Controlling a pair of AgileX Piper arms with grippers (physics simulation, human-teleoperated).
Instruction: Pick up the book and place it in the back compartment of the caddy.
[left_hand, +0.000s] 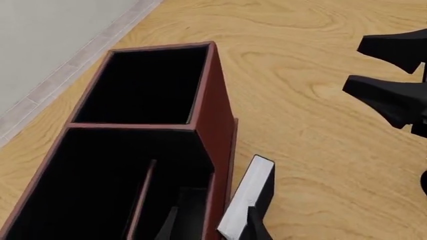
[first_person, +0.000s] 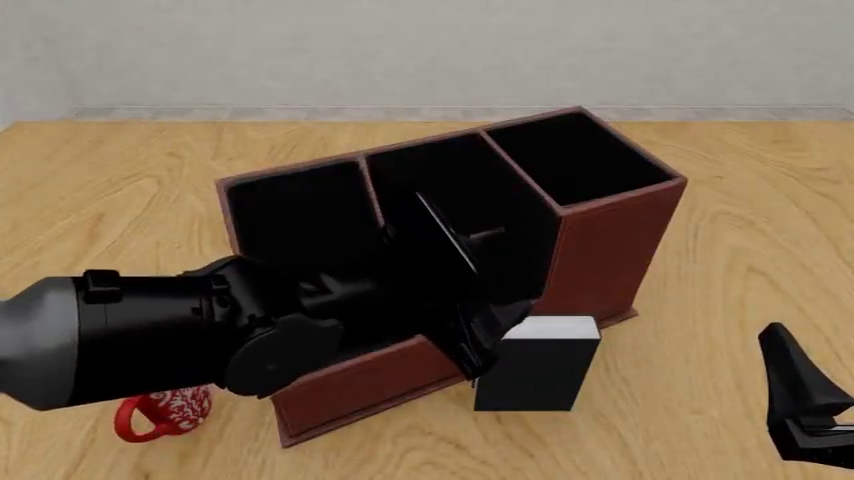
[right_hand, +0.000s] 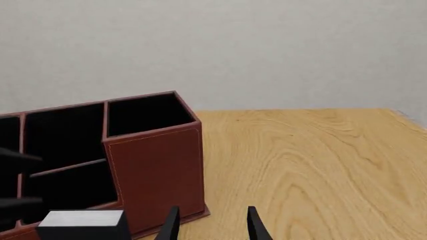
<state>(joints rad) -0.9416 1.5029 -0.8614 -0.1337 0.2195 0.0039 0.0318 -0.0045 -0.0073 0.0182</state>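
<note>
Nearest the camera in the front view, the right gripper (first_person: 807, 405) sits low at the worktop's (first_person: 694, 380) near right corner, jaws spread and holding nothing, well apart from everything else; its wrist view confirms the gap between the two fingertips. To the left, a red-and-white mug (first_person: 167, 415) lies mostly hidden under the left arm. The book (first_person: 537, 362) stands upright on the worktop just outside the caddy's (first_person: 607, 245) near wall, white page edges uppermost, black cover facing the camera. The left gripper (first_person: 470, 335) reaches across the caddy's low front edge toward the book; one fingertip appears inside the wall and one beside the book in the left wrist view, but whether the jaws are clamped on the book cannot be told. Judgement: the book is rigid, compact and likely light, with a smooth cover that may slip; the sound hold is across the two covers near the top, squeezing the pages flat. Beyond stands the back compartment (first_person: 447, 180), empty, in the middle column behind the low divider (first_person: 447, 235).
</note>
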